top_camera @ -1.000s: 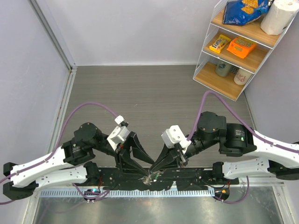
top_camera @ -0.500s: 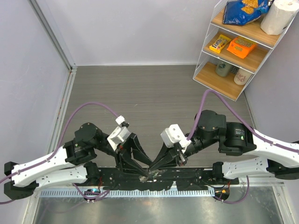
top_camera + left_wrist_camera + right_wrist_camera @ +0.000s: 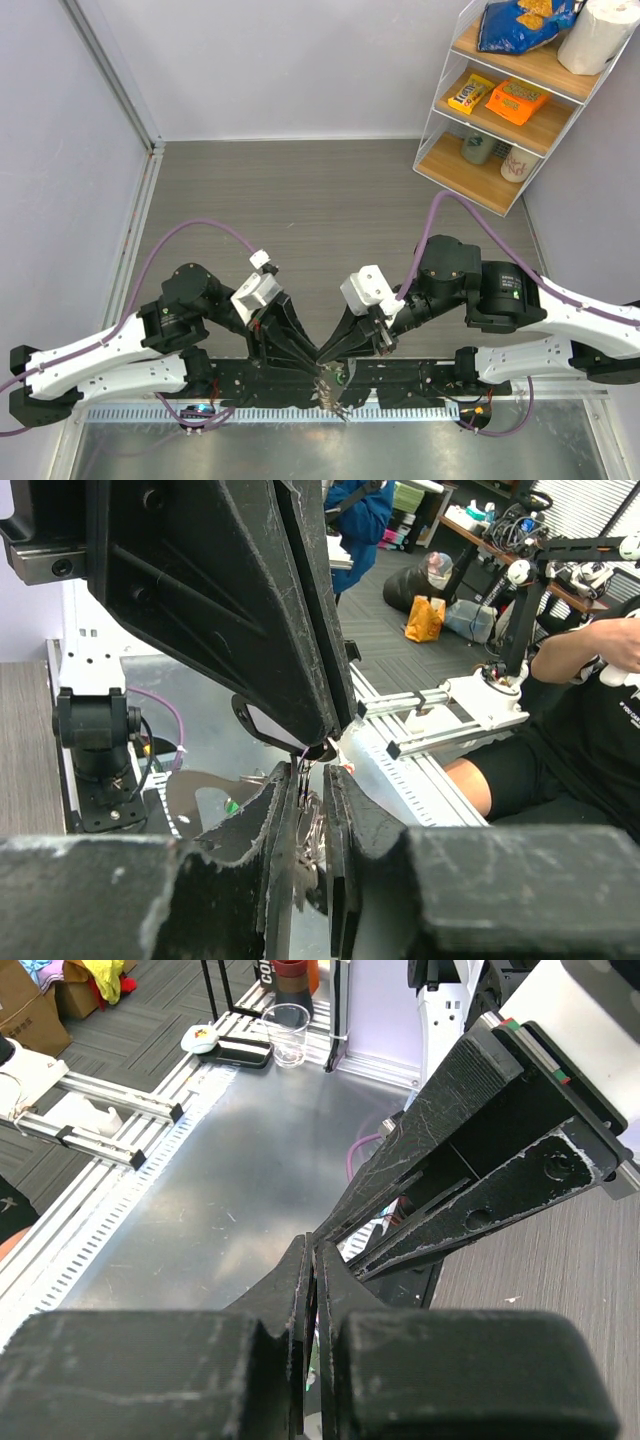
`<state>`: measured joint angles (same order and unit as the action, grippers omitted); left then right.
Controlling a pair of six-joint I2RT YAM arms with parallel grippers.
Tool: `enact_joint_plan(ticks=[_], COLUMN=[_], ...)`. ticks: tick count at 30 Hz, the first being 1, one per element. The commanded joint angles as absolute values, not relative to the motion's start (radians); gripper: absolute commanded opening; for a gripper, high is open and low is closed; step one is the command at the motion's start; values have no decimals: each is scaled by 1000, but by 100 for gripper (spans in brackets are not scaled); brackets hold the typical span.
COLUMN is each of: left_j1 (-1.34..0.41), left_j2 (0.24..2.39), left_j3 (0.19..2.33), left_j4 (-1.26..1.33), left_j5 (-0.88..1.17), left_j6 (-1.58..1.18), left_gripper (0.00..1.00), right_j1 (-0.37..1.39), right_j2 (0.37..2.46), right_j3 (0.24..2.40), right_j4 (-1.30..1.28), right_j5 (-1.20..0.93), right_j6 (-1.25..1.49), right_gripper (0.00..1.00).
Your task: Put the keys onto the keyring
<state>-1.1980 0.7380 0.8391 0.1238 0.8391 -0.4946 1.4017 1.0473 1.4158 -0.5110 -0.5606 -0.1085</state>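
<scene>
My left gripper (image 3: 317,358) and right gripper (image 3: 329,357) meet tip to tip over the near edge of the table. A bunch of small silvery keys (image 3: 333,392) hangs just below them, one with a green head. In the left wrist view my left gripper (image 3: 312,780) is closing on the thin wire of the keyring (image 3: 302,770), with keys (image 3: 312,828) dangling under it and the right gripper's fingers (image 3: 290,650) touching from above. In the right wrist view my right gripper (image 3: 312,1256) is shut on a thin piece, apparently a key; the left gripper's fingers (image 3: 450,1130) lie right beside it.
A wire shelf (image 3: 505,110) with snacks, cups and a paper roll stands at the back right. A slotted rail (image 3: 150,412) and a metal plate (image 3: 200,450) run below the arm bases. A seated person (image 3: 590,730) is off the table's side.
The left gripper has closed further. The bunch of keys now hangs lower and more in view beneath their tips.
</scene>
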Motion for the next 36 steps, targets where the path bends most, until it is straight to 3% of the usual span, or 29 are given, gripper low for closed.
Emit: enact_joint_plan(ticks=[1,7,10,36], left_j1=[-1206,-1210,-1213,-1219], left_j2=[735,742,741,627], left_j3=[838,842,848,857], left_j4=[178,173,144,61], left_j5=[867,864,833,586], left_j6=[-503,-497,-482,-396], left_gripper=[21,15,0,0], right_j1=[1407,1407,1407,1408], right_j2=[1035,1039,1039,841], right_j3=[1468,1473,1474,1243], right_j4=[-472,-462,-451,-293], right_j5=[-540,-525,-522,-423], right_j6=[-124,-118,-110,-20], right_gripper=[5,5,5,5])
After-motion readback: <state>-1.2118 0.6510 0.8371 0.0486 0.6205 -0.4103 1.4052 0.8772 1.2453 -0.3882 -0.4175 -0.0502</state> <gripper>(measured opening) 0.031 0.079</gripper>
